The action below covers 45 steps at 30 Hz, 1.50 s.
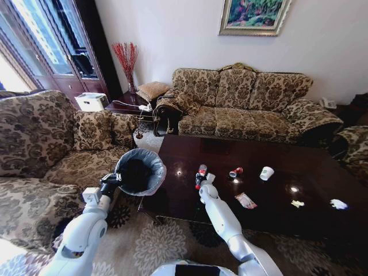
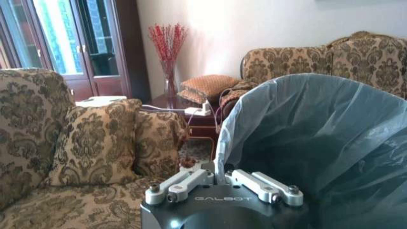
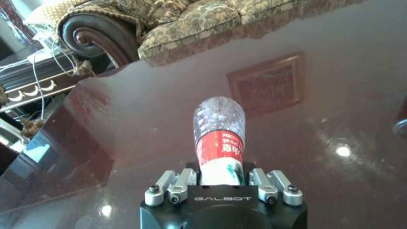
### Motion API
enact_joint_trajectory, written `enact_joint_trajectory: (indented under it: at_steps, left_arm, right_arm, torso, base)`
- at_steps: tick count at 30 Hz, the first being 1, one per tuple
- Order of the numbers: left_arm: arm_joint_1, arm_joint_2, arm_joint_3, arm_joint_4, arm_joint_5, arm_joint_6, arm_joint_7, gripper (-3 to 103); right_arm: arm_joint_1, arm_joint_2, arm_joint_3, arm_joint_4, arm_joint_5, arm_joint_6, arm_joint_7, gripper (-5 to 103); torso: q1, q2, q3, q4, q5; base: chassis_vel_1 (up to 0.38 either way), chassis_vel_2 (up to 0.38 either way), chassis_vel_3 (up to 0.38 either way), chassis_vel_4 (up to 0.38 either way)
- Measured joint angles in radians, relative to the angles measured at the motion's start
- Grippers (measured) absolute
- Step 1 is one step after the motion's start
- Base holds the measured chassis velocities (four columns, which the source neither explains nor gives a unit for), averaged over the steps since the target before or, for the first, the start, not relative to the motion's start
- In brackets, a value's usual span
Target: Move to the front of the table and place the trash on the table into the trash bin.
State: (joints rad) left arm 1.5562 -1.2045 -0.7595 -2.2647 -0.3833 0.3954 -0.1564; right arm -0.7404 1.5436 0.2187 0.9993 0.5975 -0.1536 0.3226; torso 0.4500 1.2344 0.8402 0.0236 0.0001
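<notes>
Pincer of the right arm is closing around the lower body of a clear plastic bottle with a red label, which juts out beyond the fingers above the glossy dark reddish-brown wooden tabletop. In the head view this pincer sits over the near left part of the tabletop, its forearm stretched forward and up from the elbow. The left pincer is clamped on the rim of a small round trash bin lined with a grey plastic bag, holding it tilted with its mouth toward the robot, just off the tabletop's left end.

The likeliest slip, as I judge it, is the smooth round bottle twisting or sliding out, since it is being gripped near one end. A thin rim grip could also let the bin sag or swing, so a drop might miss the mouth. A white paper cup, a small red can, a red-white wrapper and white paper scraps lie on the tabletop.
</notes>
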Motion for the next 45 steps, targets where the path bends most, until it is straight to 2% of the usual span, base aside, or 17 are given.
enact_joint_trajectory:
  at_steps: [6,8,10,12,13,14,16,18,21,26,27,29,31,34,37,42,45]
  left_arm:
    - [-0.003,0.013,0.023,-0.004,-0.001,0.0,0.001,3]
    - [-0.02,0.038,0.053,0.004,-0.017,0.0,0.009,3]
    - [-0.026,0.045,0.059,0.007,-0.023,0.0,0.01,3]
    - [-0.056,0.08,0.085,0.015,-0.061,0.016,0.014,3]
    - [-0.073,0.098,0.096,0.015,-0.086,0.03,0.016,3]
    - [-0.073,0.098,0.096,0.015,-0.086,0.03,0.016,3]
    - [-0.132,0.146,0.131,0.028,-0.157,0.069,0.02,3]
    - [-0.146,0.158,0.143,0.036,-0.17,0.072,0.019,3]
    - [-0.221,0.229,0.24,0.099,-0.202,0.054,0.019,3]
    - [-0.284,0.266,0.301,0.141,-0.227,0.056,0.015,3]
    - [-0.328,0.284,0.332,0.165,-0.242,0.065,0.01,3]
    - [-0.336,0.289,0.335,0.169,-0.246,0.068,0.01,3]
    - [-0.343,0.307,0.328,0.173,-0.263,0.078,0.006,3]
    - [-0.349,0.323,0.32,0.175,-0.278,0.088,0.002,3]
    - [-0.358,0.34,0.311,0.174,-0.321,0.114,0.001,3]
    - [-0.366,0.341,0.308,0.172,-0.339,0.134,0.0,3]
    - [-0.371,0.341,0.308,0.173,-0.344,0.14,0.0,3]
  right_arm:
    - [-0.092,-0.09,-0.049,0.293,-0.065,0.001,0.011,24]
    - [-0.141,-0.219,-0.096,0.559,-0.047,-0.035,-0.008,23]
    - [-0.147,-0.247,-0.104,0.61,-0.042,-0.04,-0.019,23]
    - [-0.163,-0.364,-0.122,0.79,-0.014,-0.052,-0.081,23]
    - [-0.163,-0.405,-0.125,0.857,0.008,-0.056,-0.105,23]
    - [-0.163,-0.405,-0.125,0.857,0.008,-0.056,-0.105,23]
    - [-0.13,-0.499,-0.134,0.996,0.079,-0.049,-0.151,23]
    - [-0.115,-0.517,-0.141,1.015,0.092,-0.037,-0.155,23]
    - [0.007,-0.589,-0.203,1.096,0.177,0.01,-0.161,23]
    - [0.124,-0.62,-0.3,1.126,0.277,0.029,-0.169,23]
    - [0.202,-0.621,-0.391,1.123,0.329,0.037,-0.19,23]
    - [0.22,-0.618,-0.413,1.117,0.336,0.04,-0.196,23]
    - [0.31,-0.57,-0.528,1.062,0.348,0.064,-0.236,23]
    - [0.36,-0.532,-0.603,1.014,0.321,0.083,-0.273,23]
    - [0.38,-0.507,-0.655,0.948,0.234,0.108,-0.325,23]
    - [0.381,-0.492,-0.697,0.882,0.128,0.15,-0.371,23]
    - [0.378,-0.492,-0.705,0.875,0.111,0.155,-0.373,23]
  torso:
    - [0.0,0.0,0.0,-0.0005,0.0004]
    - [0.0,0.0,0.0,-0.0003,-0.0001]
    - [0.0,0.0,0.0,-0.0004,-0.0001]
    - [0.0,0.0,0.0,-0.0005,-0.0004]
    - [0.0,0.0,0.0,-0.0005,0.0001]
    - [0.0,0.0,0.0,-0.0005,0.0001]
    - [0.0,0.0,0.0,-0.0005,0.0003]
    - [0.0,0.0,0.0,-0.0005,0.0003]
    - [0.0,0.0,0.0,-0.0002,-0.0003]
    - [0.0,0.0,0.0,0.0004,-0.0005]
    - [0.0,0.0,0.0,-0.0004,-0.0003]
    - [0.0,0.0,0.0,-0.0006,-0.0004]
    - [0.0,0.0,0.0,-0.0002,-0.0002]
    - [0.0,0.0,0.0,0.001,-0.0002]
    - [0.0,0.0,0.0,-0.0003,-0.0006]
    - [0.0,0.0,0.0,-0.0006,0.0001]
    - [0.0,0.0,0.0,-0.0005,0.0]
  base:
    - [0.0,0.0,0.0,0.0]
    - [0.0,0.0,0.0,0.0]
    - [0.0,0.0,0.0,0.0]
    - [0.0,0.0,0.0,0.0]
    - [0.0,0.0,0.0,0.0]
    - [0.0,0.0,0.0,0.0]
    - [0.0,0.0,0.0,0.0]
    - [0.0,0.0,0.0,0.0]
    - [0.0,0.0,0.0,0.0]
    - [0.0,0.0,0.0,0.0]
    - [0.0,0.0,0.0,0.0]
    - [0.0,0.0,0.0,0.0]
    - [0.0,0.0,0.0,0.0]
    - [0.0,0.0,0.0,0.0]
    - [0.0,0.0,0.0,0.0]
    - [0.0,0.0,0.0,0.0]
    - [0.0,0.0,0.0,0.0]
